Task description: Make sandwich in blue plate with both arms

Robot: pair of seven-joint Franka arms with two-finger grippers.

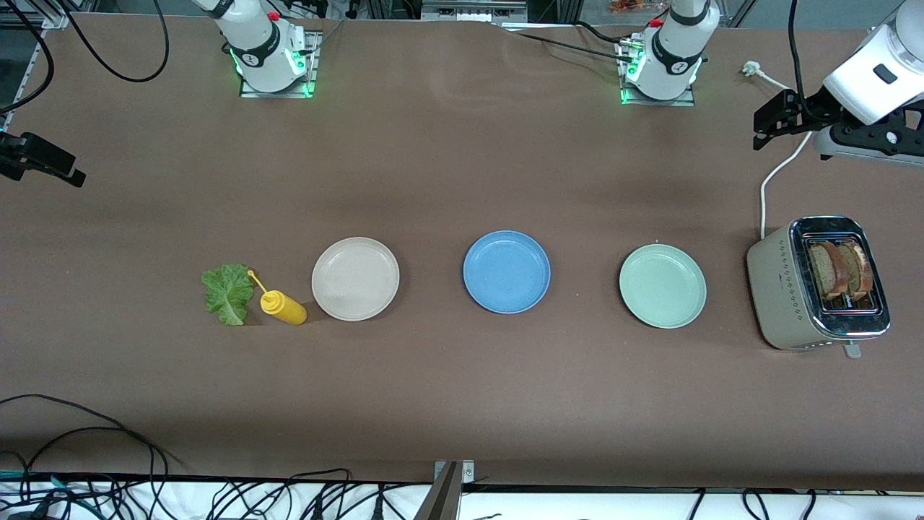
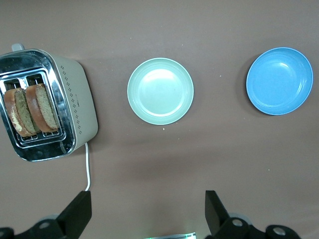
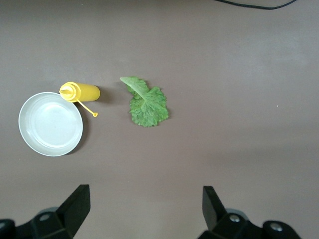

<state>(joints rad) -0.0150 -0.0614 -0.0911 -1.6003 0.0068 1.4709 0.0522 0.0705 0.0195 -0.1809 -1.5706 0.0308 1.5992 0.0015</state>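
The blue plate [image 1: 507, 271] [image 2: 279, 80] lies bare at the middle of the table. Two brown bread slices [image 1: 841, 271] [image 2: 35, 107] stand in the slots of a beige toaster [image 1: 783, 289] [image 2: 77, 99] at the left arm's end. A ruffled green lettuce leaf [image 1: 228, 292] [image 3: 147, 102] lies flat on the table at the right arm's end. My left gripper [image 1: 772, 123] [image 2: 148, 201] hangs open over bare table near the toaster's white cable. My right gripper [image 1: 40, 165] [image 3: 144, 194] hangs open over bare table, apart from the lettuce. Neither gripper holds anything.
A cream-white plate [image 1: 355, 278] [image 3: 50, 124] and a pale green plate [image 1: 663, 285] [image 2: 160, 91] flank the blue one. A yellow squeeze bottle [image 1: 283, 307] [image 3: 82, 92] lies between lettuce and cream plate. The toaster's white cable [image 1: 776, 173] runs toward the arms' bases.
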